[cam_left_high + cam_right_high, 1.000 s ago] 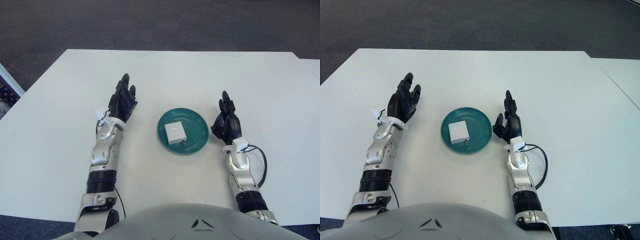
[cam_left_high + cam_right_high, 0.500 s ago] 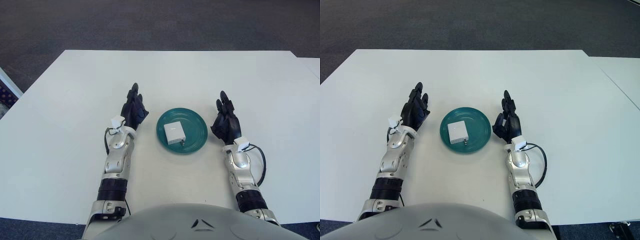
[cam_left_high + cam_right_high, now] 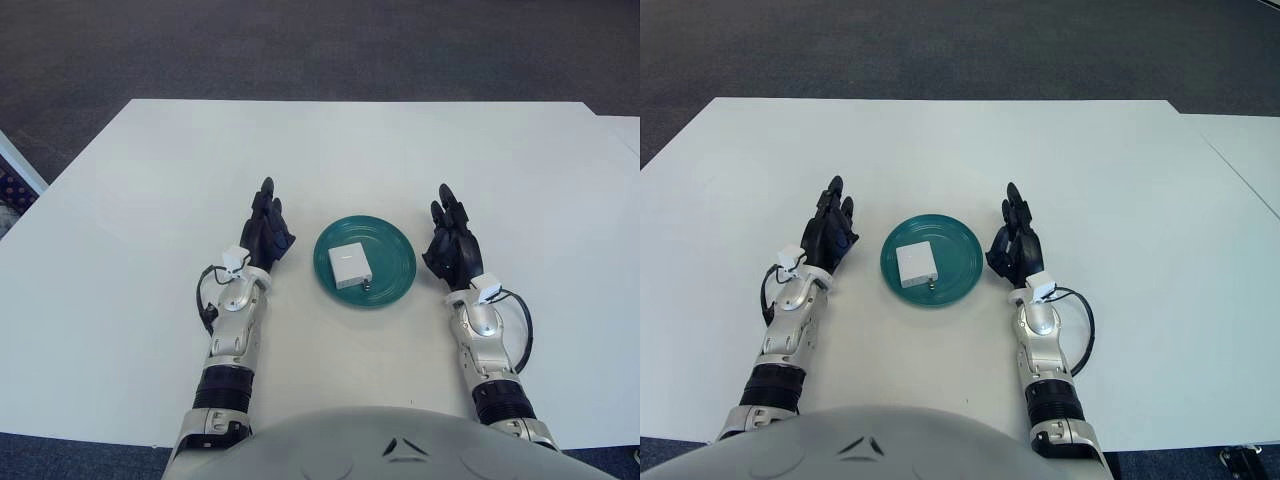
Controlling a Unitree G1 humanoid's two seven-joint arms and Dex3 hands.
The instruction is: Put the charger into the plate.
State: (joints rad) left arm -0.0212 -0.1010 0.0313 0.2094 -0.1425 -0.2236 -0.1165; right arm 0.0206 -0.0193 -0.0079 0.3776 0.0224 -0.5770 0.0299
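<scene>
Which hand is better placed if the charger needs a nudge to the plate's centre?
Left, marginally. The charger already lies in the green plate, left of centre, on the side of the left hand. The right hand would have to reach across. Both hands are open, flanking the plate.

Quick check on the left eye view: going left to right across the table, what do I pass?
left hand → green plate with the white charger in it → right hand, all on the white table.

Your left hand point(image 3: 266, 231) has come down a little and shifted slightly, still just left of the teal plate point(image 3: 397, 271), fingers open, forearm now pulled back toward the torso.
</scene>
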